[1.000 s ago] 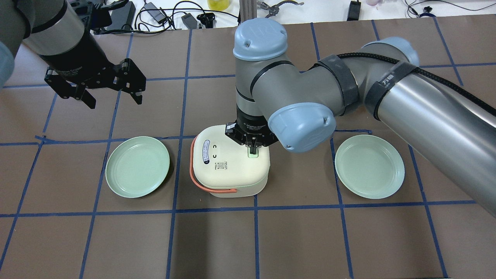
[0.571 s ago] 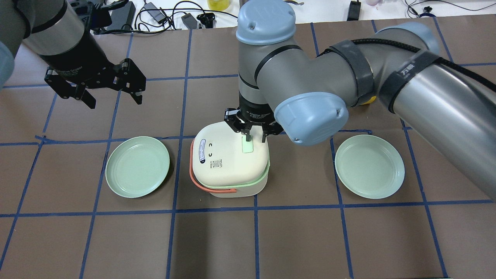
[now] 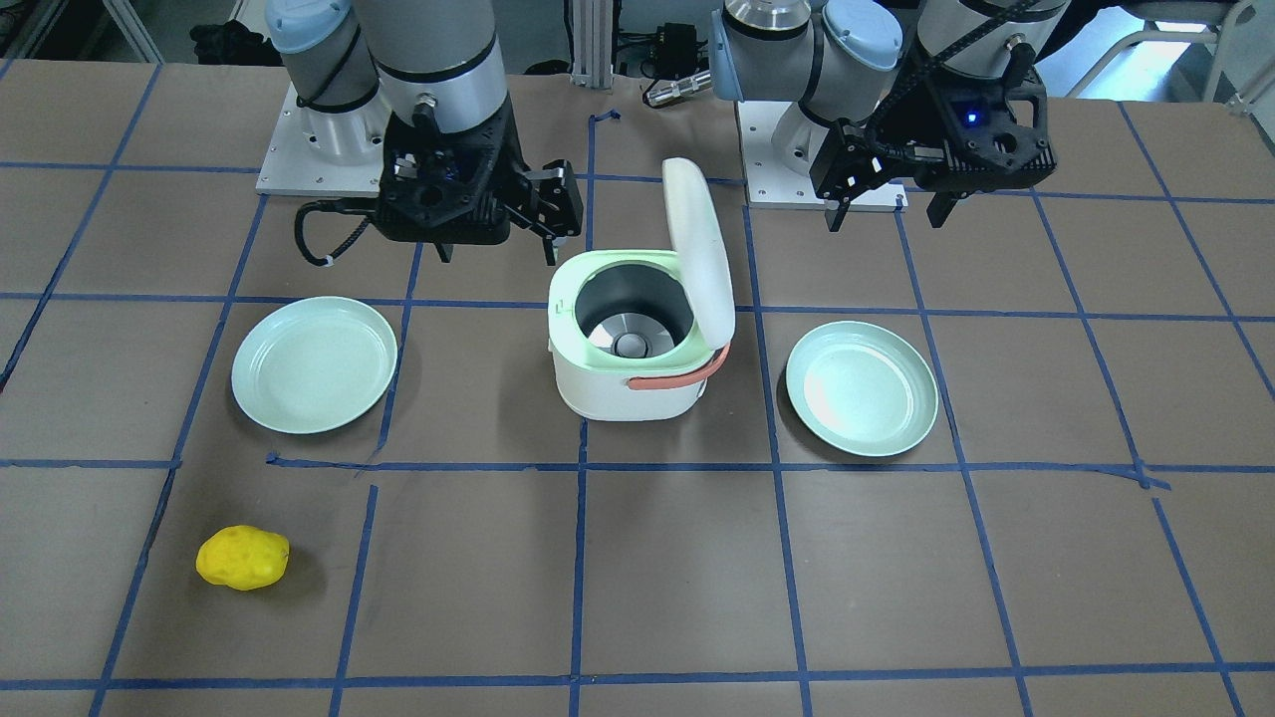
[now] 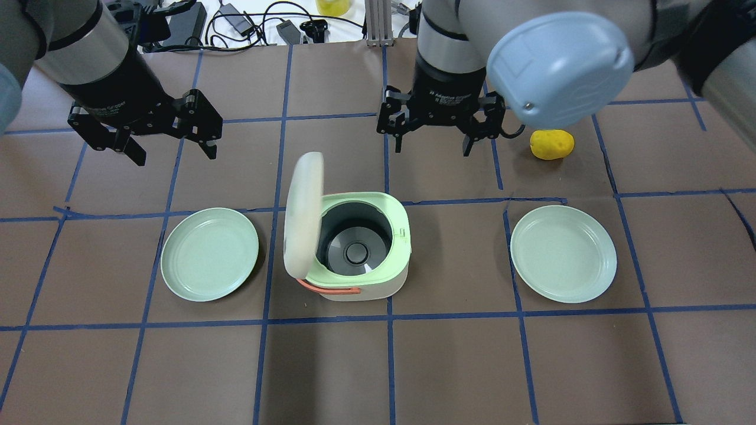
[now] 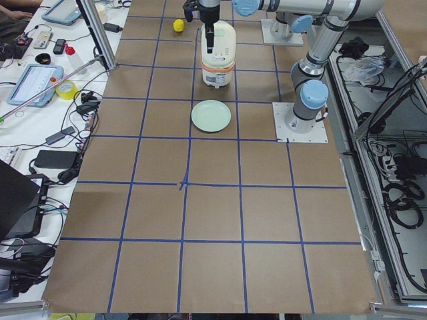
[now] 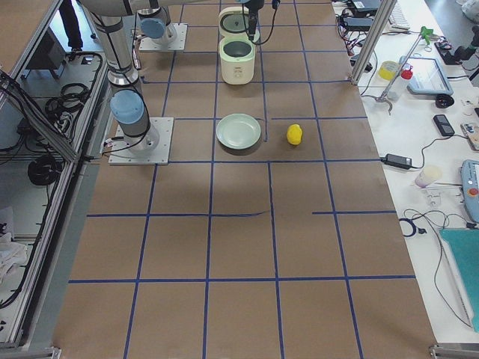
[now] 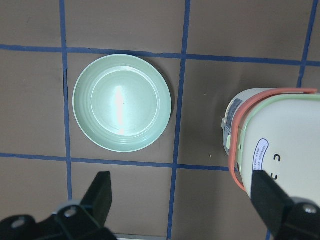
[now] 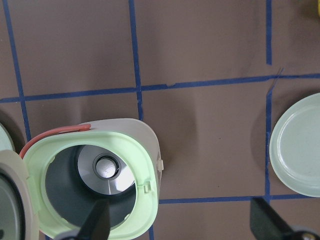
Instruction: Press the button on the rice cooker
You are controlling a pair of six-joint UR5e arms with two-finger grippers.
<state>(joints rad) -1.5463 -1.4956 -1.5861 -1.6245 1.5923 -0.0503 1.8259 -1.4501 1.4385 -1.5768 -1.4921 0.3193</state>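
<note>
The white rice cooker with a green rim stands at the table's middle. Its lid stands open and upright on the robot's left side, and the empty grey pot shows. The lid's button is out of sight. The cooker also shows in the front view and in the right wrist view. My right gripper is open and empty, raised beyond the cooker; it also shows in the front view. My left gripper is open and empty, high at the far left; it also shows in the front view.
A green plate lies left of the cooker and another lies right of it. A yellow lumpy object lies far right, next to my right arm. Cables and tools lie beyond the table's far edge.
My right gripper has risen off the lid's green button, moved away to the far side and opened. The cooker's lid has swung open to upright. My left arm has not moved.
</note>
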